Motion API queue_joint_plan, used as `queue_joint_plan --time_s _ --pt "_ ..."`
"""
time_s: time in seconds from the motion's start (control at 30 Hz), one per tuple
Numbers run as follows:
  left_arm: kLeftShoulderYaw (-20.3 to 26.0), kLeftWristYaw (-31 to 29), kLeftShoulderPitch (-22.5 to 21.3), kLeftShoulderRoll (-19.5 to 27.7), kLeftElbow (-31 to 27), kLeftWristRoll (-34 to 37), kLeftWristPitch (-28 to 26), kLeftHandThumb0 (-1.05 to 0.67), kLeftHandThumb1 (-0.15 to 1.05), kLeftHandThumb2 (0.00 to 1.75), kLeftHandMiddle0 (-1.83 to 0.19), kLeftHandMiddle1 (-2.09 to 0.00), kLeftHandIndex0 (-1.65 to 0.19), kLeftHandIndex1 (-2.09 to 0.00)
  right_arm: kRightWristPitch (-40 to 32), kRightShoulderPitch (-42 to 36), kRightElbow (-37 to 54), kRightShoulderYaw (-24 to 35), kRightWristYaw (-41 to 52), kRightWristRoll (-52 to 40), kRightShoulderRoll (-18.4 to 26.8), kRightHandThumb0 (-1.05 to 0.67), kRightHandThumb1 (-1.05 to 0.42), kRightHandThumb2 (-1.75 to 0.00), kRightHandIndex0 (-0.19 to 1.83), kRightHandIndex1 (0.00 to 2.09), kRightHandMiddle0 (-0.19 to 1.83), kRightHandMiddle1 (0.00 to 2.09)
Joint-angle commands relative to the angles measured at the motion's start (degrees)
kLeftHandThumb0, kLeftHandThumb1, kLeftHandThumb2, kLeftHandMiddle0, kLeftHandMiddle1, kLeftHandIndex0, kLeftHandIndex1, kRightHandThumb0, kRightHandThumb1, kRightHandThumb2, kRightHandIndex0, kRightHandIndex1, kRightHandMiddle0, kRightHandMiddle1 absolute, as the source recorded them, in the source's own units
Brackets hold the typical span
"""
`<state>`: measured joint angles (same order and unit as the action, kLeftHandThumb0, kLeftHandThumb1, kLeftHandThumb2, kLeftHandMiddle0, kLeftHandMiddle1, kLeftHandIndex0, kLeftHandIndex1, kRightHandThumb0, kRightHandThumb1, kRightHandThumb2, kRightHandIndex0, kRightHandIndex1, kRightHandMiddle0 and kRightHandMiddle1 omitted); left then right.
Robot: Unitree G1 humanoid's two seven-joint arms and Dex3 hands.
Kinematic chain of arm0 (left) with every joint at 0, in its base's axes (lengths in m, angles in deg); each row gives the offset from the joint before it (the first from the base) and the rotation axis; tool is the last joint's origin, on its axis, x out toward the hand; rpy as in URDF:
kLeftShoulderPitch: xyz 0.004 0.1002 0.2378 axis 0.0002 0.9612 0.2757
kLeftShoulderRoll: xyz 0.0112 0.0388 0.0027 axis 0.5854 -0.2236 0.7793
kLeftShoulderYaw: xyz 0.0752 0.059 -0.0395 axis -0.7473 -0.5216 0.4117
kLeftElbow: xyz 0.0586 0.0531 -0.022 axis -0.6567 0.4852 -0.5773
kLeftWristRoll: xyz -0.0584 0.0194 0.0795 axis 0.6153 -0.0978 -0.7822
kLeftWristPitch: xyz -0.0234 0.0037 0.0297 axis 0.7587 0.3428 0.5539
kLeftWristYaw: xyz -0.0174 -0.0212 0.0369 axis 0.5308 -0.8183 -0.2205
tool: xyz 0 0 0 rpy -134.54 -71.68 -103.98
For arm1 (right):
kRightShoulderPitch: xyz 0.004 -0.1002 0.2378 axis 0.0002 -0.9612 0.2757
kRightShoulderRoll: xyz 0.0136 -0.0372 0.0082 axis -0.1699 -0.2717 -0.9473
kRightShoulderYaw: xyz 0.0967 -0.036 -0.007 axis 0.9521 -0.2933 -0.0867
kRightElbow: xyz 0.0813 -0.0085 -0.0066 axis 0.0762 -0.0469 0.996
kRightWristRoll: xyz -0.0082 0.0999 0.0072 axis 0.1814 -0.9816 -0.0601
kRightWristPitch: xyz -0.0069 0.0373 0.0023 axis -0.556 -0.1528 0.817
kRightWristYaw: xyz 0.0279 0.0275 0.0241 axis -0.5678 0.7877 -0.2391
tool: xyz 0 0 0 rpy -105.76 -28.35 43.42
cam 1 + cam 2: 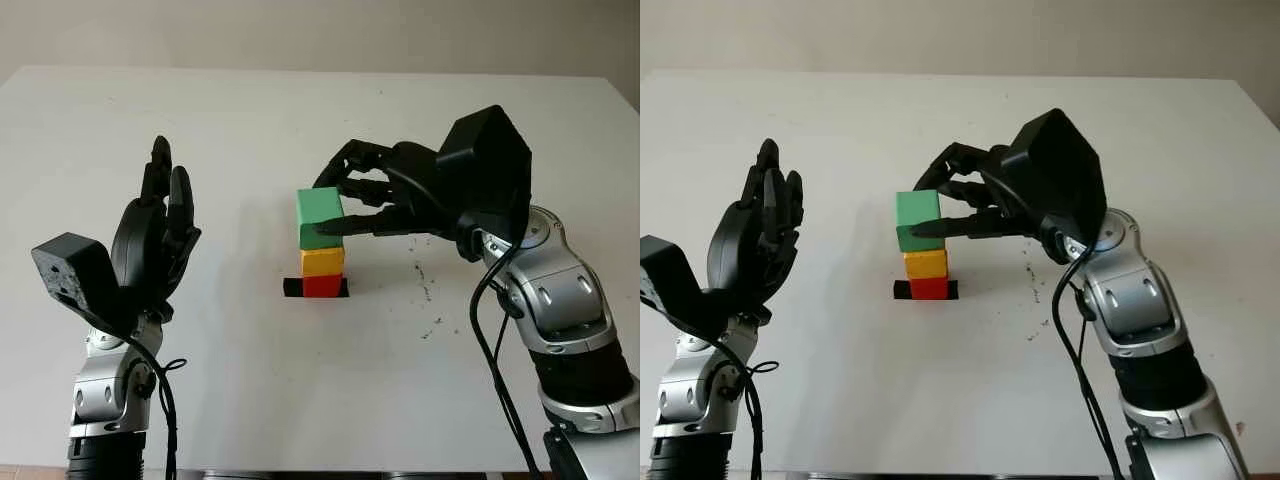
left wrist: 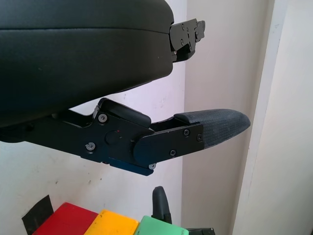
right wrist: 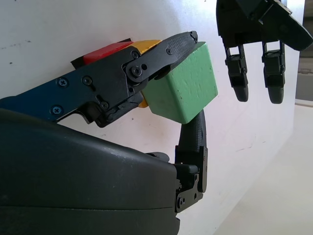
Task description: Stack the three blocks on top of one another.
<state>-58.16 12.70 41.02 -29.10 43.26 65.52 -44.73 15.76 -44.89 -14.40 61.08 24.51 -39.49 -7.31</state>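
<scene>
at frame centre the right hand (image 1: pixel 352 205) pinches the green block (image 1: pixel 320 218) on the yellow block (image 1: pixel 322 261) over the red block (image 1: pixel 322 286); square it, then let go gently, while the left hand (image 1: pixel 155 235), at left, is open.

Three blocks stand in one column: one red block (image 1: pixel 322 286) at the bottom, one yellow block (image 1: pixel 322 261) on it, one green block (image 1: pixel 320 218) on top of the yellow. One strip of black tape (image 1: pixel 292 288) lies under the red block (its ends stick out at both sides). Two hands: one right hand (image 1: pixel 365 200) at the green block, one left hand (image 1: pixel 155 232) well apart from the column.
</scene>
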Motion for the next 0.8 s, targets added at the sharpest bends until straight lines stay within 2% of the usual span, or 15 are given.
queue_joint_plan --time_s 0.0,0.27,0.4,0.5,0.57,0.77 --pt "0.25 -0.16 0.99 0.6 -1.72 -0.24 0.29 -0.74 1.05 0.63 0.19 0.0 0.19 0.0 0.42 -0.04 -0.1 0.77 0.29 -0.04 1.21 -0.52 -0.97 -0.05 0.22 0.02 0.04 1.47" --pt "0.49 -0.22 0.72 0.61 -1.3 -0.12 0.28 -0.75 1.05 0.63 0.19 0.0 0.19 0.0 3.7 -1.07 -0.18 2.15 3.25 -1.12 3.74 -0.56 -0.92 -0.05 0.08 0.01 -0.06 1.06" --pt "0.67 -0.41 0.65 0.66 -1.32 0.15 0.09 -0.75 1.05 0.62 0.19 0.0 0.19 0.0 7.18 -1.69 -0.32 2.6 5.8 -1.94 5.3 -0.66 -0.92 -0.05 -0.01 0.03 -0.06 0.83" --pt "0.58 -0.67 0.72 0.8 -1.39 0.01 0.23 -0.75 1.05 0.62 0.19 0.0 0.19 0.0 9.97 -2.58 0.65 3.11 8.9 -3.43 6.76 -0.72 -0.9 -0.05 -0.13 0.03 -0.08 0.5" --pt "0.65 -0.54 0.71 0.7 -1.42 0.07 0.02 -0.75 1.05 0.62 0.19 0.0 0.19 0.0 11.19 -3.1 1.38 3.38 11.23 -4.64 7.76 -0.74 -0.89 -0.05 -0.18 0.01 -0.1 0.35" --pt "0.64 -0.37 0.67 0.68 -1.35 -0.09 0.0 -0.75 1.05 0.61 0.19 0.0 0.19 0.0 13.7 -4.36 3.0 4.54 16.76 -8.15 10.53 -0.81 -0.88 -0.05 -0.19 0.0 -0.19 0.09"
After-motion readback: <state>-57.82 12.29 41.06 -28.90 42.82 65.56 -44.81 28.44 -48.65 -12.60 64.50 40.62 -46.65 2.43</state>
